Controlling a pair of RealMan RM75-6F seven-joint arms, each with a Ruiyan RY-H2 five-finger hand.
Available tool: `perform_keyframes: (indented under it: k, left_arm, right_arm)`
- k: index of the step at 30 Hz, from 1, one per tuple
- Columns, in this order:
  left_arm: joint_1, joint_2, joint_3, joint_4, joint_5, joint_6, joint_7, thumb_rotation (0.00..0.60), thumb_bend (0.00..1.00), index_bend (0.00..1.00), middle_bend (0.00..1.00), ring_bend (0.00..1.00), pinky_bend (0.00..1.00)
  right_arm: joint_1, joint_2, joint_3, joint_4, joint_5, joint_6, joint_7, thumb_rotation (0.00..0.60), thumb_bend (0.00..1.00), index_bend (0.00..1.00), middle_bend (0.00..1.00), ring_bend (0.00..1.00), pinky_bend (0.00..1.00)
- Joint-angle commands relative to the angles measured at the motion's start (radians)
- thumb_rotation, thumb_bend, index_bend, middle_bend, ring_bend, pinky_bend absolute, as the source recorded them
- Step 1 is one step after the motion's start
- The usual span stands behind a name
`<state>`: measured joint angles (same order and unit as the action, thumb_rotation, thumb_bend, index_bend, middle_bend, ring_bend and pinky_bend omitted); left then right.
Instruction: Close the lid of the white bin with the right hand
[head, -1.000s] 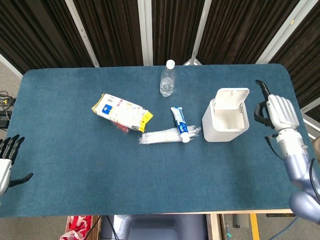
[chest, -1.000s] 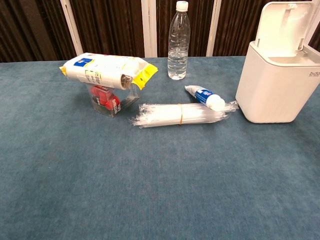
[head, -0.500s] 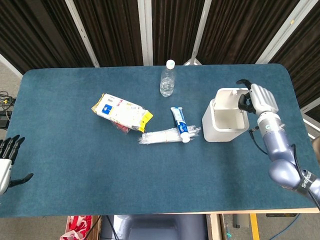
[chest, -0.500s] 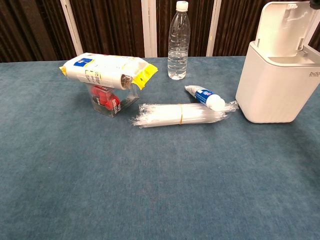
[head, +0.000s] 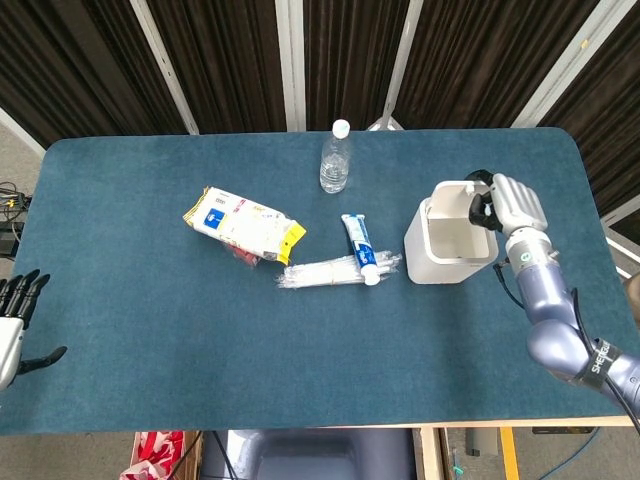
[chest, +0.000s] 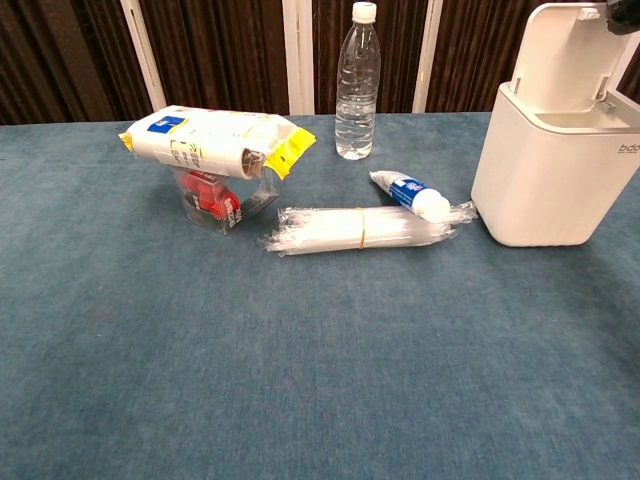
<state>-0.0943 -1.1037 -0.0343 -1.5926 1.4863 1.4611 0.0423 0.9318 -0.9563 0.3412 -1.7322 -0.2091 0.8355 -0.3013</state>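
Note:
The white bin (head: 446, 250) stands at the right of the table, and its lid (head: 453, 187) is tipped up at the back, leaving the inside showing. My right hand (head: 507, 203) is at the lid's upper right edge, with its dark fingertips (head: 478, 200) bent onto that edge and nothing held. In the chest view the bin (chest: 555, 175) and raised lid (chest: 565, 60) fill the right side, and only a dark fingertip (chest: 622, 14) shows at the lid's top corner. My left hand (head: 14, 322) hangs off the table's left edge, fingers apart and empty.
A water bottle (head: 336, 158) stands at the back centre. A yellow and white packet (head: 243, 222) lies on a clear box with red contents (chest: 212, 193). A toothpaste tube (head: 360, 246) and a bundle in clear wrap (head: 330, 271) lie just left of the bin.
My right hand swung in from the table's right edge to the bin, and its fingertips now sit on the lid's top edge. The lid has tipped slightly forward. The left hand is unmoved.

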Motion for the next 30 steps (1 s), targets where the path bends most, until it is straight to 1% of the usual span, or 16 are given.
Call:
perform_keyframes:
  k: [1,8,16,30]
  left_arm:
    - [0.0,0.0,0.001,-0.001,0.003,0.002,0.001,0.6,0.0,0.0,0.0,0.0,0.0]
    - [0.002,0.0,0.003,-0.003,0.012,0.01,0.002,0.6,0.0,0.0,0.0,0.0,0.0]
    - [0.003,-0.001,0.004,-0.002,0.013,0.011,0.006,0.6,0.0,0.0,0.0,0.0,0.0]
    - [0.003,-0.003,0.008,-0.006,0.023,0.015,0.017,0.6,0.0,0.0,0.0,0.0,0.0]
  right_arm:
    - [-0.003,0.014,0.001,-0.032,-0.011,0.017,0.007,0.6,0.8,0.33,0.83,0.99,0.89]
    - [-0.022,0.051,-0.008,-0.106,-0.035,0.035,0.021,0.6,0.8,0.33,0.83,0.99,0.89]
    - [-0.053,0.072,-0.028,-0.157,-0.071,0.039,0.045,0.6,0.8,0.33,0.83,0.99,0.89]
    - [-0.116,0.091,-0.079,-0.263,-0.177,0.053,0.077,0.6,0.8,0.33,0.83,0.99,0.89]
